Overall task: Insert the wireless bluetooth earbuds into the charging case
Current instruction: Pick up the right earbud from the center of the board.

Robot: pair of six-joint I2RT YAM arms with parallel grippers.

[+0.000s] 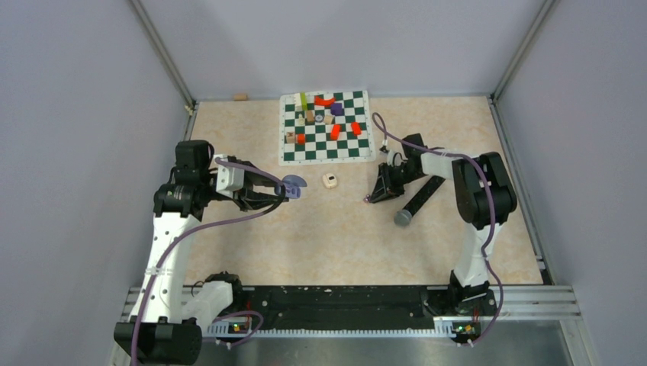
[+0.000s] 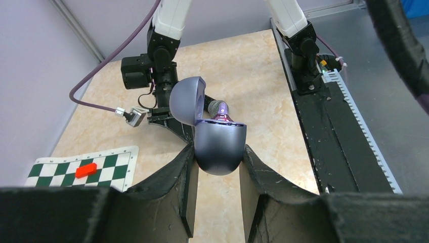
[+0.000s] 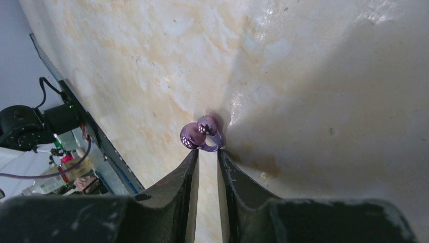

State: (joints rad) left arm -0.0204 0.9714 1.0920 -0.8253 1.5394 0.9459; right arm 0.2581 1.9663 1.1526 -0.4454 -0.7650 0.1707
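The charging case (image 2: 220, 147) is a blue-grey rounded shell with its lid (image 2: 186, 98) swung open. My left gripper (image 2: 218, 162) is shut on it, holding it above the table; in the top view the case (image 1: 293, 187) sits left of centre. A purple earbud (image 3: 201, 135) with shiny rounded lobes lies on the table, and my right gripper (image 3: 208, 151) is part open at its lower edge, not yet gripping it. From above, the right gripper (image 1: 371, 197) points down at the table right of centre.
A black microphone (image 1: 416, 202) lies just right of the right gripper. A green-and-white chessboard mat (image 1: 294, 152) with small red, purple and wooden pieces lies at the back. A small white cube (image 1: 329, 181) sits between the arms. Walls enclose the table.
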